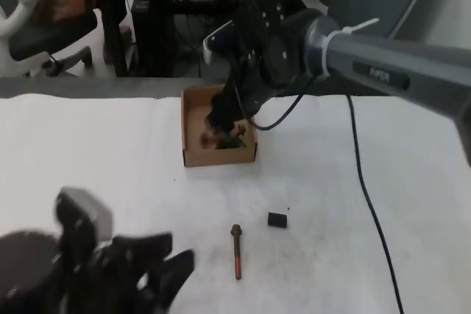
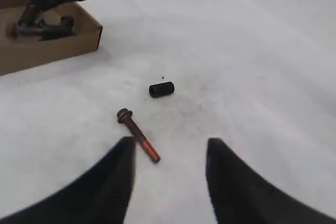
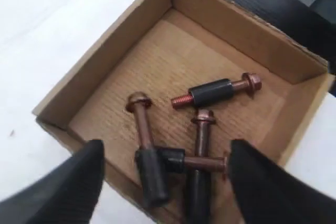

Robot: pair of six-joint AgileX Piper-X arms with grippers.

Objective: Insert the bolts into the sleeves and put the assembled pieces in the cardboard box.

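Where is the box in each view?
High view: box at mid-bench, under the right gripper, beyond the loose bolt.
Left wrist view: box past the loose bolt and sleeve, ahead of the left gripper.
Right wrist view: box directly below the right gripper, its open top facing the camera.
Shared landmark: the sleeved bolts lying inside it.

4 assembled pcs [image 3: 210, 92], 1 loose bolt [image 1: 236, 251], 1 loose sleeve [image 1: 277, 220], 1 box [image 1: 221, 157]

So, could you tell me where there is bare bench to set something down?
Free: the bench left of the cardboard box, and between the sleeve and the cable. Crowded: inside the box, with assembled pieces, and around the bolt.
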